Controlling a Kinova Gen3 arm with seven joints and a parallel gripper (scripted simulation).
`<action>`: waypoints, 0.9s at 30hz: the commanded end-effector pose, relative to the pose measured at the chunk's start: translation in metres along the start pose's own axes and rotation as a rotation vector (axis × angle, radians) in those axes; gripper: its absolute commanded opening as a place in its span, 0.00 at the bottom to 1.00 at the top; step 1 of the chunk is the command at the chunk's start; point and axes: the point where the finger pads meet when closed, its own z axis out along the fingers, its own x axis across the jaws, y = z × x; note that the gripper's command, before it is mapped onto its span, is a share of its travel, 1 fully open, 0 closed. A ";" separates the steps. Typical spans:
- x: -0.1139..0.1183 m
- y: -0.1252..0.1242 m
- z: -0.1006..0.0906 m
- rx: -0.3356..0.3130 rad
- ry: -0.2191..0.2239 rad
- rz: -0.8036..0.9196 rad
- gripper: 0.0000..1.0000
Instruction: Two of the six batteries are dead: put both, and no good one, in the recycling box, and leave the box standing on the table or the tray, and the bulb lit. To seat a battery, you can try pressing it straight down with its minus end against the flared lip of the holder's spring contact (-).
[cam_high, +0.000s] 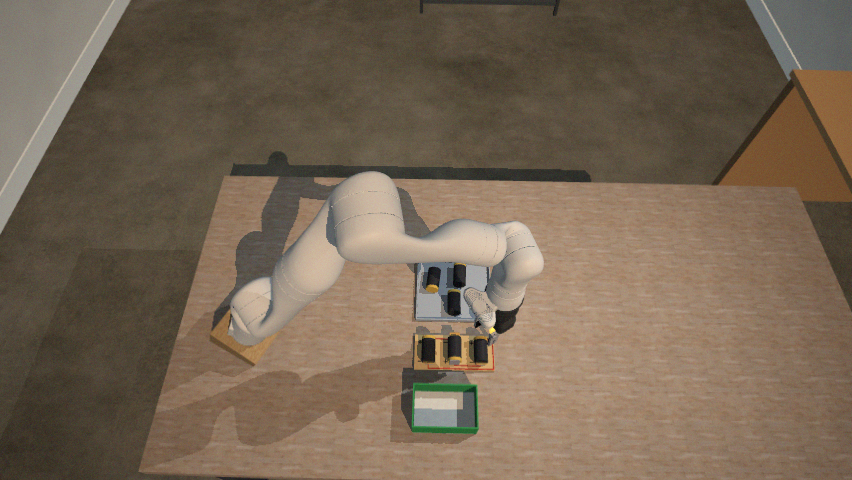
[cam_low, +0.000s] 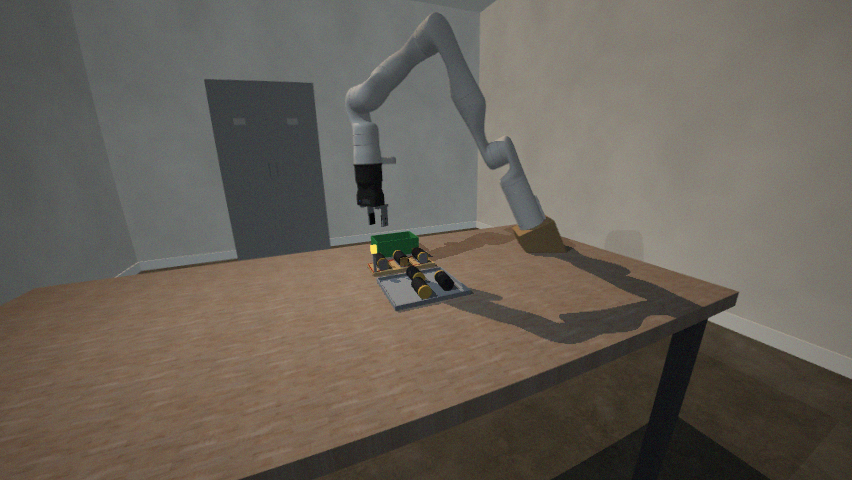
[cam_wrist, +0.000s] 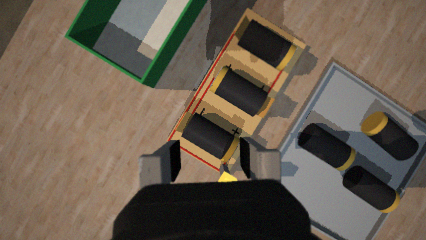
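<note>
My gripper (cam_high: 485, 331) (cam_low: 378, 217) (cam_wrist: 210, 152) is open and empty, above the bulb end of the wooden holder (cam_high: 441, 352) (cam_wrist: 250, 64). Three black batteries lie in the holder: an outer one (cam_high: 428, 349) (cam_wrist: 266, 44), a middle one (cam_high: 454, 347) (cam_wrist: 242, 91) with its yellow end toward the box, and one (cam_high: 480, 350) (cam_wrist: 209, 136) beside the bulb. The bulb (cam_high: 491, 330) (cam_low: 373, 249) (cam_wrist: 227, 177) shows bright yellow. The green recycling box (cam_high: 444, 430) (cam_low: 394, 245) (cam_wrist: 167, 50) stands upright on the table, empty.
A grey tray (cam_high: 435, 308) (cam_low: 395, 290) (cam_wrist: 325, 100) holds three batteries: one (cam_high: 433, 277) (cam_low: 444, 280) (cam_wrist: 397, 140) with its yellow end toward the holder, one (cam_high: 453, 302) (cam_wrist: 325, 145) nearer the holder, one (cam_high: 459, 275) (cam_wrist: 370, 187) farther back. The holder stands between tray and box.
</note>
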 end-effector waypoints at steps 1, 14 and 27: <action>0.000 0.001 -0.001 -0.002 -0.001 0.006 0.90; 0.000 0.001 -0.001 -0.002 -0.001 0.280 0.90; 0.000 0.001 -0.001 -0.002 -0.001 0.521 0.90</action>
